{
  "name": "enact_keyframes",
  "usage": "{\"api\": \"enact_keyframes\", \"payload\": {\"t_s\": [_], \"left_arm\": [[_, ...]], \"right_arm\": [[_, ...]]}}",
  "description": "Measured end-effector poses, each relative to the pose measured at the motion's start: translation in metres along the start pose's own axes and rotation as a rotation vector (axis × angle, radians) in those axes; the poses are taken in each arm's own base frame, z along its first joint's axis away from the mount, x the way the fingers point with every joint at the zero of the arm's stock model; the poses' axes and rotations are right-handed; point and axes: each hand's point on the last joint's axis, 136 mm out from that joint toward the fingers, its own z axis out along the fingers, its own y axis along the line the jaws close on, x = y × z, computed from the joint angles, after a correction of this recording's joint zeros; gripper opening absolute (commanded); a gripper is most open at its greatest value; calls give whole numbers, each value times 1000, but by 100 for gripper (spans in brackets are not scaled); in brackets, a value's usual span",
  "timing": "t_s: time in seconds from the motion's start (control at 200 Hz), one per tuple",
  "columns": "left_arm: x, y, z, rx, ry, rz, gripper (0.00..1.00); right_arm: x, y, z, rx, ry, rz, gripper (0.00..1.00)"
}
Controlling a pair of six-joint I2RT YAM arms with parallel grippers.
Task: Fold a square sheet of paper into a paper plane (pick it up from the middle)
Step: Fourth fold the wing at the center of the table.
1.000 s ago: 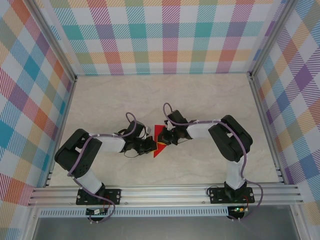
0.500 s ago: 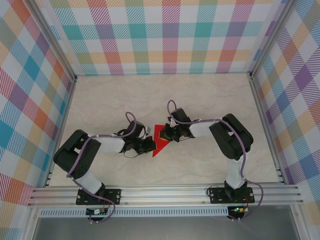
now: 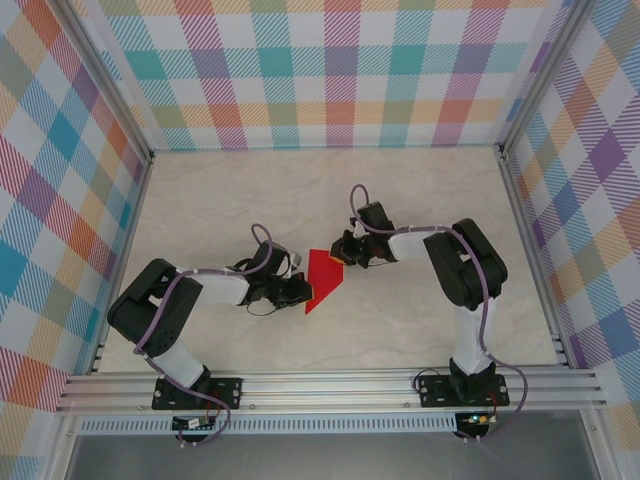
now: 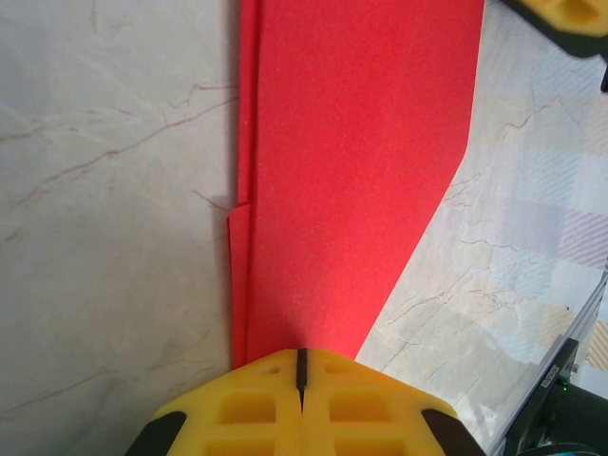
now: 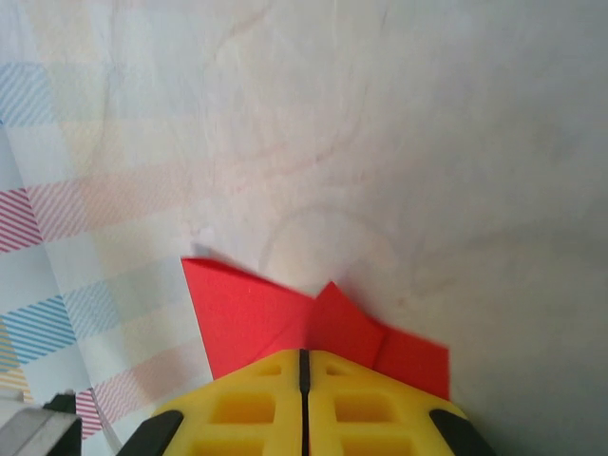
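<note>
The left fingers [image 4: 271, 380] are pressed together, holding down one end of the folded red paper [image 4: 351, 171], which lies flat on the table [image 3: 250, 190] at its middle. The right fingers [image 5: 332, 385] are also together at the paper's far corner. They press it, not pinch it.

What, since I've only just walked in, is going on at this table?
Two robot arms are folding red paper on the table. It lies partly folded, not yet a plane. The left tool is shut with its tips at one end; the right tool is shut at the opposite corner. They press it, not pinch it.
</note>
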Motion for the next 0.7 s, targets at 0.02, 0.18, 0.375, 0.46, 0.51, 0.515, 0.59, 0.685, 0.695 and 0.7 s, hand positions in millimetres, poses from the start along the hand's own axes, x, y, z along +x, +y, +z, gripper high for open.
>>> {"api": "enact_keyframes", "payload": {"t_s": [0.02,0.18,0.375,0.46,0.51,0.515,0.59,0.685,0.695,0.7], "left_arm": [[0,0,0,0,0,0,3],[0,0,0,0,0,0,3],[0,0,0,0,1,1,4],[0,0,0,2,2,1,4],[0,0,0,3,3,1,4],[1,-1,0,3,3,1,4],[1,-1,0,3,3,1,5],[0,-1,0,5,3,1,6],[0,-1,0,5,3,1,6],[0,-1,0,5,3,2,6]], "right_arm": [[-2,0,0,0,-2,0,7],[-10,-1,-1,-6,0,8,7],[-18,-3,-3,-6,-6,17,8],[-28,-7,-8,8,-29,20,8],[-35,-10,-11,19,-44,21,8],[-35,-10,-12,20,-44,21,8],[-43,-11,-16,28,-60,17,9],[-49,-12,-21,35,-71,11,14],[-49,-12,-21,37,-70,11,15],[-48,-12,-21,37,-69,12,15]]}}
